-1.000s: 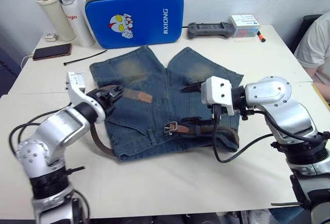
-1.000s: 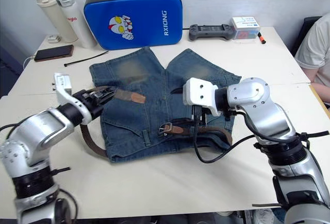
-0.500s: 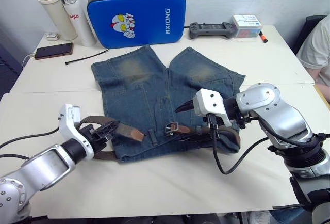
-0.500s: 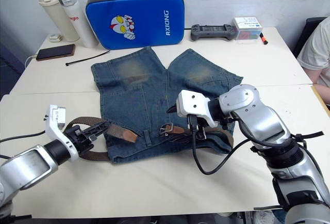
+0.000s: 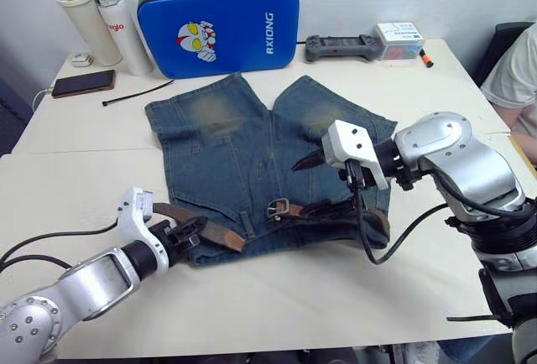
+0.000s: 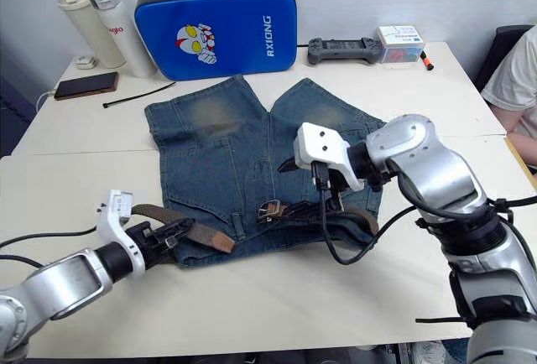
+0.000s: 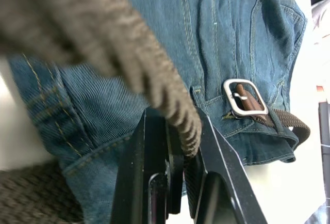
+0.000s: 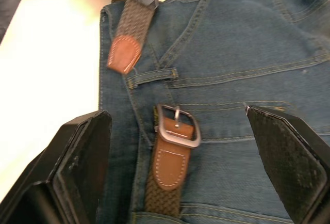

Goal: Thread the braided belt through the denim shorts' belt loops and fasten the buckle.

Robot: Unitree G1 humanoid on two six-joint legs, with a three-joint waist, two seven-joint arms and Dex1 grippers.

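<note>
Denim shorts: flat at the table's middle, waistband toward the near edge. Braided belt: along the waistband, free end with its leather tip lying over the shorts' left near corner. Buckle: on the waistband, mid-front. Left gripper: fingers pinching the belt near its tip. Right gripper: fingers spread wide, above the shorts beside the buckle.

The left hand has its two black fingers pinched on the dark-brown woven braided belt — the strap running away blurred. Beyond the fingertips lie the faded blue denim shorts, with the silver-grey rectangular metal buckle on the waistband.
</note>
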